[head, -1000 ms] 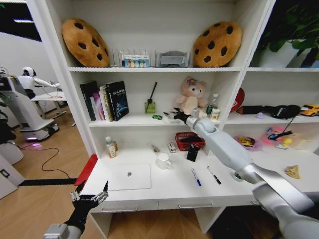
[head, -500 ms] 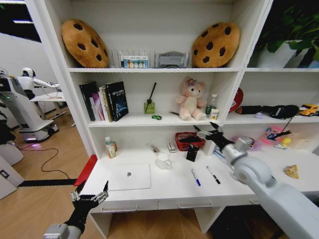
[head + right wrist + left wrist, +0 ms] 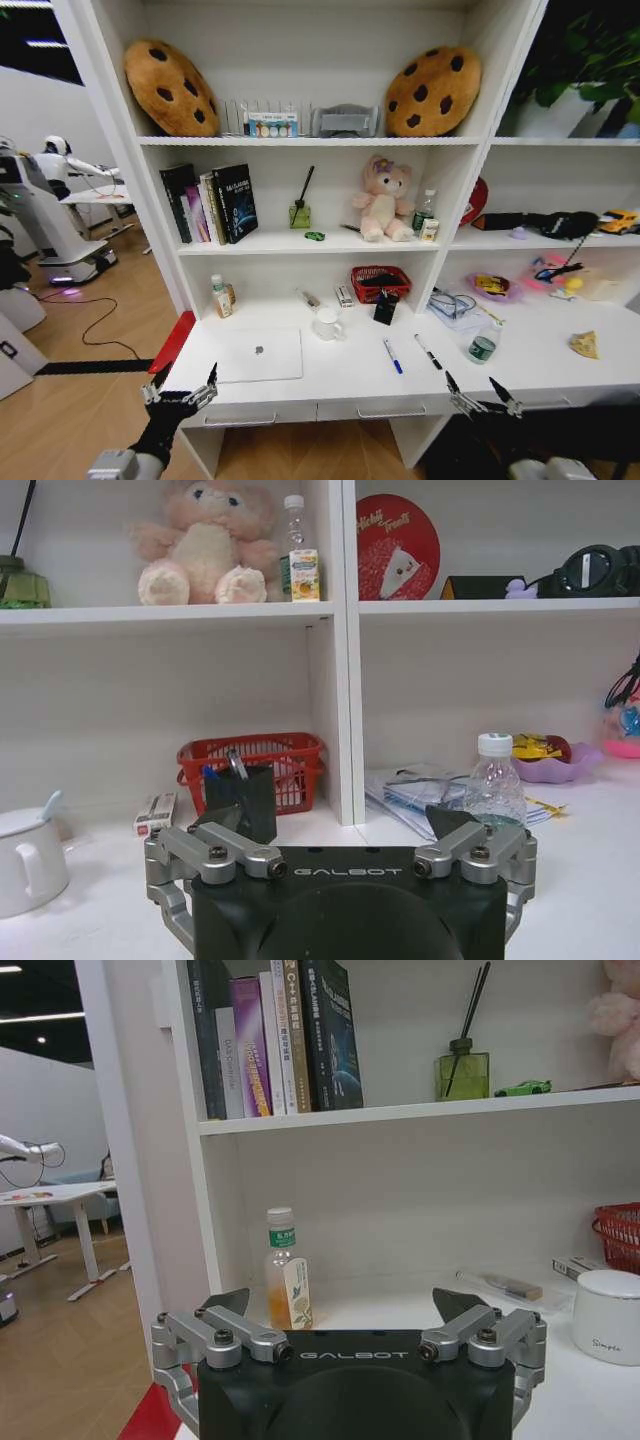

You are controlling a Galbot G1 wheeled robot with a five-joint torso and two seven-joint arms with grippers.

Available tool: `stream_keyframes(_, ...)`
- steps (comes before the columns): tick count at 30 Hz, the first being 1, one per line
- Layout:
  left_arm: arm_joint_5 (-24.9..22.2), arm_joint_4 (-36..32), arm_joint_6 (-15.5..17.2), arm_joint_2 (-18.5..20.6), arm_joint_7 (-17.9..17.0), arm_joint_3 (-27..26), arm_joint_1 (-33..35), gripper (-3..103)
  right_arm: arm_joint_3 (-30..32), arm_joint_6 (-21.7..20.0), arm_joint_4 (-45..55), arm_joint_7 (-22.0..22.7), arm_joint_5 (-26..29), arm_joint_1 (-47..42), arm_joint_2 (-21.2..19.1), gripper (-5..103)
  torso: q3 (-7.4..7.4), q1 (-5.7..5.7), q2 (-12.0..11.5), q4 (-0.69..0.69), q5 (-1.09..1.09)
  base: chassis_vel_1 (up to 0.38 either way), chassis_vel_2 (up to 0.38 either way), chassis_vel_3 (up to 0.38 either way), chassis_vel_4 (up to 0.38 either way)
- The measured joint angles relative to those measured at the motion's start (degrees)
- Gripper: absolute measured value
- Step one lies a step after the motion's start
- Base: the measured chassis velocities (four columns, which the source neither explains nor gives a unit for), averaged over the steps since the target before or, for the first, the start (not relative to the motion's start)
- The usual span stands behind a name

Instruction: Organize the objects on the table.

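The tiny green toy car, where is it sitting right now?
In the head view, the tiny green toy car sits on the white middle shelf, between the green glass reed diffuser and the pink plush bear.

Even, bright indoor light is falling across the white shelving (image 3: 300, 240) and the counter (image 3: 340, 375), with ceiling strips glowing at the upper left of the head view. Shadows are staying soft and short under the shelf boards. The head view is bending straight uprights outward toward its edges. In both wrist views the near claw housings are sitting dark against the pale, sharply rendered shelves behind them.
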Motion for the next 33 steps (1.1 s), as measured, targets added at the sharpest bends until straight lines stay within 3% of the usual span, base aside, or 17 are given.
stream_keyframes(15, 0.0, 0.0, 0.0, 0.0, 0.0, 0.0, 0.0, 100, -2.1, -0.4, -2.2, 0.4, 0.5, 2.7, 0.6, 100, 0.0, 0.01, 0.0, -0.03, 0.01, -0.119, -0.127, 0.132, 0.119)
stream_keyframes(20, 0.0, 0.0, 0.0, 0.0, 0.0, 0.0, 0.0, 100, -6.9, -0.7, -3.9, -0.3, -0.7, 5.8, -0.6, 100, 0.01, 0.02, 0.0, -0.04, 0.01, -0.124, -0.111, 0.107, 0.089)
stream_keyframes(25, 0.0, 0.0, 0.0, 0.0, 0.0, 0.0, 0.0, 100, -13.8, -5.5, -4.0, 0.7, 0.3, 10.5, -3.5, 100, 0.0, 0.0, 0.0, -0.02, 0.0, 0.033, 0.016, -0.02, 0.002)
stream_keyframes(28, 0.0, 0.0, 0.0, 0.0, 0.0, 0.0, 0.0, 100, -19.6, -11.7, -4.9, 3.4, 0.6, 17.5, -6.3, 100, 0.0, 0.0, 0.0, -0.01, -0.01, 0.033, 0.028, -0.03, -0.019)
stream_keyframes(31, 0.0, 0.0, 0.0, 0.0, 0.0, 0.0, 0.0, 100, -21.0, -13.4, -5.7, 4.8, 1.0, 19.7, -6.7, 100, 0.0, 0.01, 0.0, -0.02, -0.01, 0.016, 0.009, -0.017, -0.007)
stream_keyframes(33, 0.0, 0.0, 0.0, 0.0, 0.0, 0.0, 0.0, 100, -24.4, -17.2, -9.4, 8.8, 2.7, 26.3, -7.9, 100, 0.01, 0.01, 0.0, -0.01, 0.01, 0.0, 0.0, 0.0, 0.0)
